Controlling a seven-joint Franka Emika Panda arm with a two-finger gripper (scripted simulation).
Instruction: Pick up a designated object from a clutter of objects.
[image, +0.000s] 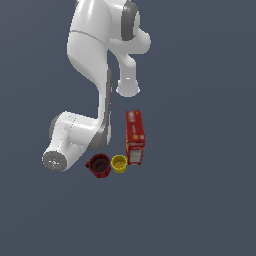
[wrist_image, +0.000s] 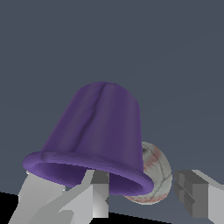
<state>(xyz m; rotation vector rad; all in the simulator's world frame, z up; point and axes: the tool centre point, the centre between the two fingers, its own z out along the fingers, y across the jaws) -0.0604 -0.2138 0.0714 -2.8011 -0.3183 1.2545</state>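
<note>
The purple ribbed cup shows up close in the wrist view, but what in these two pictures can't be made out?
- Purple ribbed cup: not seen in the exterior view, presumably behind the white arm.
- White stitched ball: mostly behind the cup in the wrist view; missing from the exterior view.
- Fingers: cut off by the wrist picture's edge; whether they grip the cup is unclear.

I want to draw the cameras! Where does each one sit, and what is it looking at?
Exterior view: off the arm, looking down at the white arm, dark red mug, yellow cup and red box.
Wrist view: on the wrist, close on the purple cup and white ball; gripper fingers show.
Shared: only the robot's own body.
</note>
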